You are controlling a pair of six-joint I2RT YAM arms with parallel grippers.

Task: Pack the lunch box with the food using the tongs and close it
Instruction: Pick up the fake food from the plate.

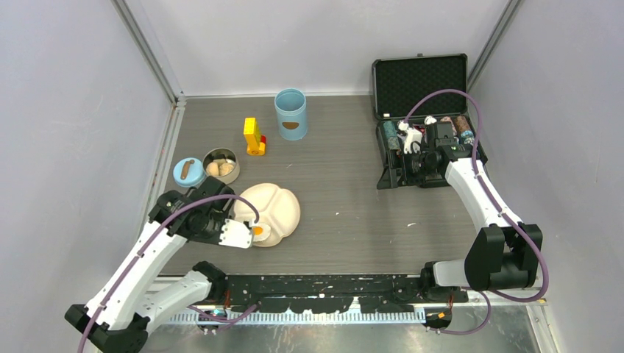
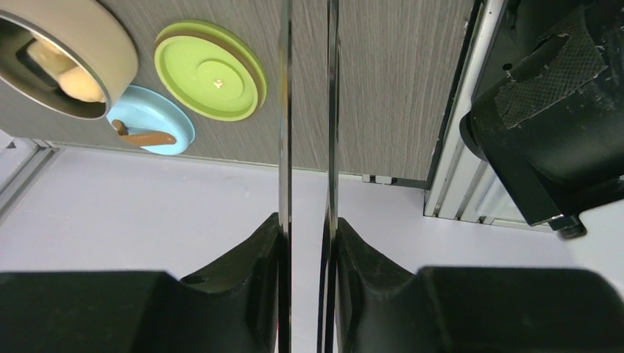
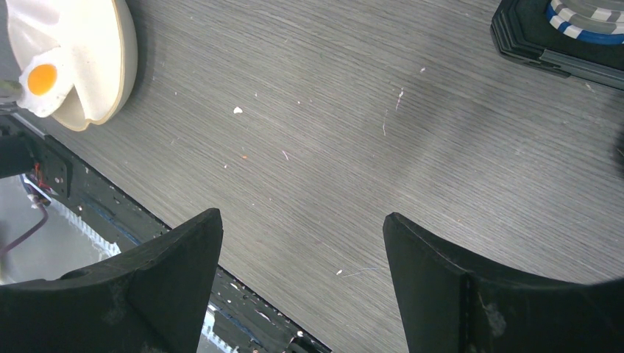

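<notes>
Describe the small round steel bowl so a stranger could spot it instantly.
Find the left side of the grey wood-grain table, just beyond the cream divided plate. The small round steel bowl sits there, right of a flat light-blue lid with a brown handle. It alone is shiny metal and holds beige food pieces.

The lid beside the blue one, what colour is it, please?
The lid is light green, clearest in left wrist view.
</notes>
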